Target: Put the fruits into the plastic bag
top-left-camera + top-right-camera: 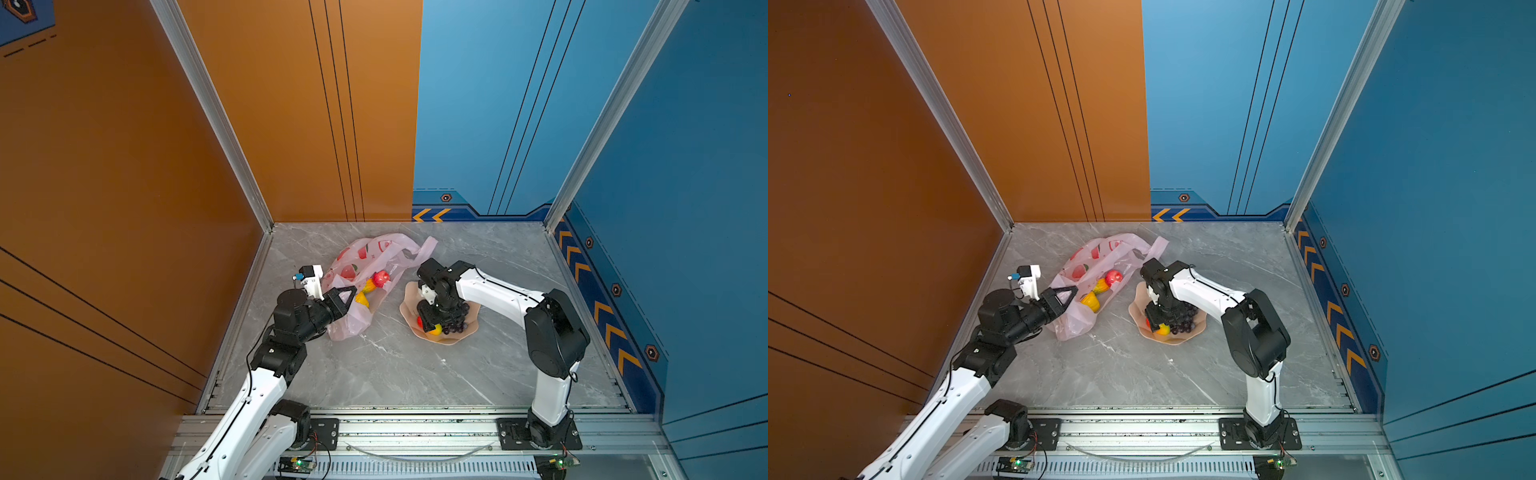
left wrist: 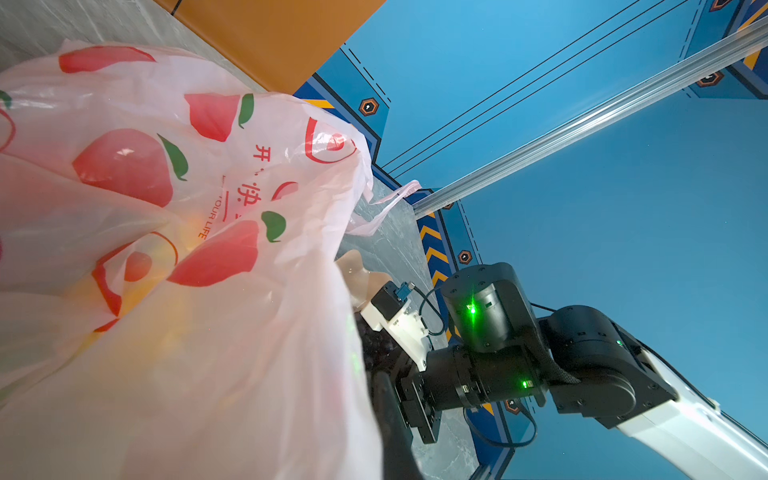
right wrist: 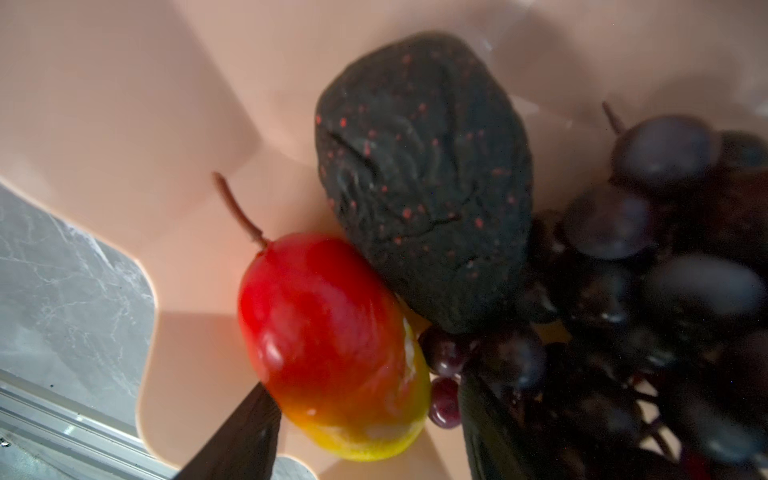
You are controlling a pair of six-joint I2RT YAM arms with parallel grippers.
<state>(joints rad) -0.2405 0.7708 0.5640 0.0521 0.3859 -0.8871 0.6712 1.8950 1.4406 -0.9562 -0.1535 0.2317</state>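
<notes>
The pale-pink plastic bag (image 1: 365, 257) (image 1: 1096, 257) (image 2: 166, 208) lies at the left of the grey floor. My left gripper (image 1: 349, 293) (image 1: 1069, 291) is shut on its near rim and holds the mouth up. Inside it lie a red apple (image 1: 381, 278) (image 1: 1113, 277) and orange-yellow fruits (image 1: 362, 298) (image 1: 1091, 301). My right gripper (image 3: 365, 386) (image 1: 432, 320) is down in the peach bowl (image 3: 124, 83) (image 1: 409, 307), open, with its fingers on either side of the red-yellow mango (image 3: 332, 345) (image 1: 1162, 329). The dark avocado (image 3: 424, 178) and purple grapes (image 3: 665, 249) (image 1: 457, 326) lie beside the mango.
A bag handle (image 1: 428, 245) trails toward the back wall. Orange and blue walls close in the floor on three sides, with a metal rail (image 1: 415, 428) along the front. The right arm (image 2: 498, 353) stands close beside the bag's mouth.
</notes>
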